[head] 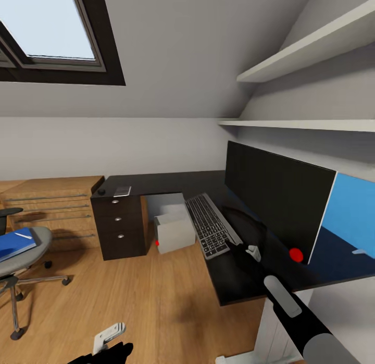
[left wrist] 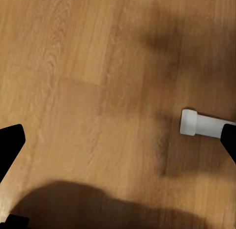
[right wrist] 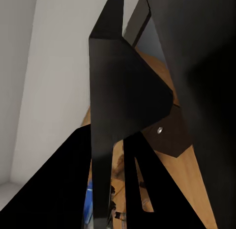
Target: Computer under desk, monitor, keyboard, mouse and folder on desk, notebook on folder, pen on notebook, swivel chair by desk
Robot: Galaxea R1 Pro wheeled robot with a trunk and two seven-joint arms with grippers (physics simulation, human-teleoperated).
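The black desk [head: 172, 184] carries the wide monitor [head: 276, 199] on the right, with the silver-grey keyboard [head: 208, 226] in front of it. On the desk's far left end sit the small black mouse [head: 101, 191] and the grey notebook [head: 122, 190]. The light-grey computer [head: 174, 233] stands under the desk. At far left, the swivel chair [head: 31, 257] holds the blue folder [head: 15, 244] with the white pen [head: 23, 234] on it. My right gripper [head: 253, 252] holds the keyboard. My left gripper [left wrist: 118, 140] is open over the wood floor.
A black three-drawer unit [head: 119, 226] supports the desk's left end, and a light-wood drawer chest [head: 52, 207] stands beside it. White shelves [head: 307, 56] hang above the monitor. A white cylindrical piece [left wrist: 201, 125] lies on the floor near my left gripper.
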